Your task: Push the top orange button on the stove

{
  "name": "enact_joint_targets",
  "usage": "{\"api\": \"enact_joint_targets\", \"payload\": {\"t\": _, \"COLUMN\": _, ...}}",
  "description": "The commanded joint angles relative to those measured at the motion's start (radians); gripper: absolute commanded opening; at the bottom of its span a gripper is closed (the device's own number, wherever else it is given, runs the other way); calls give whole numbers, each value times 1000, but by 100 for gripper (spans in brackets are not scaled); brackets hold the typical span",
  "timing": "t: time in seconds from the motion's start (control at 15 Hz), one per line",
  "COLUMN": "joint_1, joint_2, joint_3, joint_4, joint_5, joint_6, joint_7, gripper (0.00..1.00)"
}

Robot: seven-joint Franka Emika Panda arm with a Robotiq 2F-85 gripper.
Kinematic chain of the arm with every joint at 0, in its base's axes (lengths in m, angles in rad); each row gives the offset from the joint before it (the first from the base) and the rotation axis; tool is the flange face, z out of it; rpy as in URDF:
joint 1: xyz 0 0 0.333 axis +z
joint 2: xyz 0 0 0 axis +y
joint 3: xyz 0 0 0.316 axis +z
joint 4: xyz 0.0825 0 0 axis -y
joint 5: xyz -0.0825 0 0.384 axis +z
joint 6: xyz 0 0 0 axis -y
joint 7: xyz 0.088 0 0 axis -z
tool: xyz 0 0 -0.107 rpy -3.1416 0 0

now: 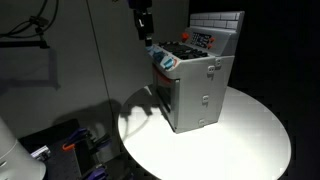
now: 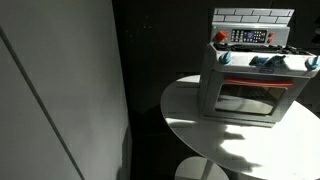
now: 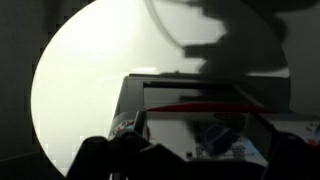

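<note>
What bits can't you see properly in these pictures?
- The gripper: a dark shape on a dark background in an exterior view, so I cannot tell whether it is open or shut.
- The orange button: too small to tell whether it is pressed.
- The stove: one end is cut off by the picture's edge.
- Wrist view: the stove's top is dim and blurred.

Grey stove (image 1: pixel 200 90) below the gripper (image 1: pixel 147 41) showing a smooth, plastic-looking shell, its oven door window (image 2: pixel 247 98) gleaming glossy like clear plastic, round white table (image 1: pixel 255 130) underneath looking smooth and matt, gripper itself appearing dark and matt
</note>
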Motion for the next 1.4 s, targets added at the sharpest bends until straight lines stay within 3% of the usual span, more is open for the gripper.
{"api": "enact_joint_targets", "payload": {"t": 0.0, "joint_1": -30, "joint_2": 72, "joint_3": 10, "joint_4": 84, "joint_5": -84, "joint_6": 59, "joint_7": 97, "gripper": 100}}
{"api": "enact_joint_targets", "payload": {"t": 0.27, "joint_1": -50, "joint_2": 144, "joint_3": 4, "joint_4": 145, "joint_5": -182, "joint_6": 123, "joint_7": 189, "gripper": 100}}
{"api": "enact_joint_targets", "payload": {"t": 0.6, "joint_1": -48, "joint_2": 194, "joint_3": -4, "joint_4": 198, "joint_5": -258, "joint_6": 118, "joint_7": 249, "gripper": 100}}
{"api": "enact_joint_targets", "payload": {"t": 0.67, "joint_1": -40, "joint_2": 173, "joint_3": -13, "joint_4": 156, "joint_5": -226, "joint_6": 139, "joint_7": 219, "gripper": 100}}
{"api": "enact_joint_targets", "payload": {"t": 1.07, "joint_1": -39, "joint_2": 185, "joint_3": -13, "joint_4": 169, "joint_5": -239, "joint_6": 139, "joint_7": 224, "gripper": 100}}
{"api": "enact_joint_targets", "payload": {"t": 1.33, "joint_1": -45, "joint_2": 210, "joint_3": -17, "joint_4": 195, "joint_5": -249, "joint_6": 241, "joint_7": 264, "gripper": 100}}
